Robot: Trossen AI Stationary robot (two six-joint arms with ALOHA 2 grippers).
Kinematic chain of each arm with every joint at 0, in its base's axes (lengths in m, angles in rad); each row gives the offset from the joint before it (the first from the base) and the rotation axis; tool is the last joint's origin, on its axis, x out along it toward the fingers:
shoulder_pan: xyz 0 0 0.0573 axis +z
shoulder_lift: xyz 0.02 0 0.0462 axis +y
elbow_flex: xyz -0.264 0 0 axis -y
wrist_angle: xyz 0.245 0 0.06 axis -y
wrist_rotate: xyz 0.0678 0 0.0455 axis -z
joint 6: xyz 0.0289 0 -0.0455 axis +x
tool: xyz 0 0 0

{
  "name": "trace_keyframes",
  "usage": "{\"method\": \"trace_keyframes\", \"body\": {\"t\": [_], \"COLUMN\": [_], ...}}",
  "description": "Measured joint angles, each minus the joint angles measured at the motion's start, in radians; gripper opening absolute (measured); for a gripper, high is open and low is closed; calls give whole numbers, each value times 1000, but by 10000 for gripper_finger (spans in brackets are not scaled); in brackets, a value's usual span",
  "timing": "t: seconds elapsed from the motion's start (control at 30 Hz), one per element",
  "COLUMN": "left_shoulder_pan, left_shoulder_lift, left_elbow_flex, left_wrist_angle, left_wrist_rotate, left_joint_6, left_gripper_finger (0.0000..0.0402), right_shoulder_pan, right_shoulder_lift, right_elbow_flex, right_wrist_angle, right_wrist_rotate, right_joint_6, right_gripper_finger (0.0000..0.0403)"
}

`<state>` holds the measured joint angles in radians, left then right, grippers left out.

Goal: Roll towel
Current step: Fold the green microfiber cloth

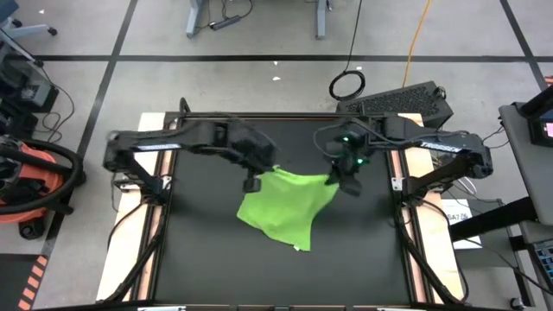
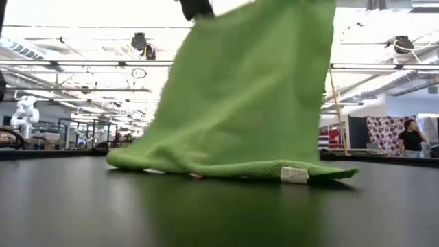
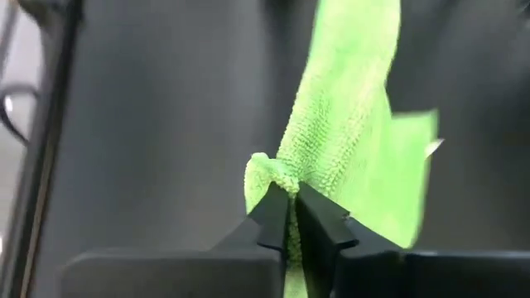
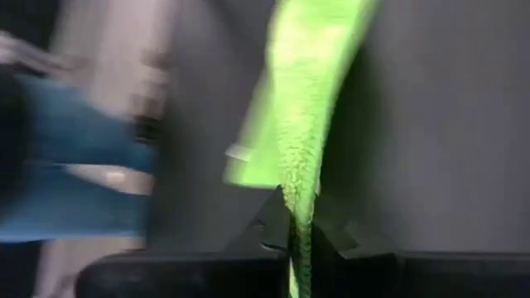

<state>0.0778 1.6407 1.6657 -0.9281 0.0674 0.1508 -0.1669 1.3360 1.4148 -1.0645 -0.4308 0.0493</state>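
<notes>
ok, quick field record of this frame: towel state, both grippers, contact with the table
towel: lime-green towel, partly lifted, hanging from two pinched spots along its upper edge
left gripper: left gripper shut on a bunched bit of the towel's edge
right gripper: right gripper shut on the towel's edge
table contact: lower edge of the towel lies on the black table; a small white tag shows there
rolled: not yet

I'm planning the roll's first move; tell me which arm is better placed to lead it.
Neither clearly: the left gripper and right gripper each pinch an edge of the towel, which hangs between them with its lower edge on the table.
</notes>
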Motion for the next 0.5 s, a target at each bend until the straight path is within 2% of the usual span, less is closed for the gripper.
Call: {"method": "trace_keyframes", "body": {"t": [0.07,0.17,0.23,0.37,0.5], "left_shoulder_pan": [31,80,110,131,110], "left_shoulder_lift": [56,123,152,158,125], "left_elbow_flex": [-30,-57,-58,-58,-58], "left_wrist_angle": [10,44,43,46,43], "left_wrist_rotate": [-32,-162,-199,-158,-140], "left_joint_6": [13,-7,-34,-112,-119], "left_gripper_finger": [57,117,157,220,248], "right_shoulder_pan": [-42,-102,-137,-167,-129], "right_shoulder_lift": [1,1,1,-9,-54], "right_elbow_flex": [-56,-159,-231,-353,-447], "right_wrist_angle": [-21,-29,-31,-21,95], "right_wrist_rotate": [85,248,298,274,183], "right_joint_6": [-46,-89,-95,-79,-66], "right_gripper_finger": [34,84,119,177,207]}}
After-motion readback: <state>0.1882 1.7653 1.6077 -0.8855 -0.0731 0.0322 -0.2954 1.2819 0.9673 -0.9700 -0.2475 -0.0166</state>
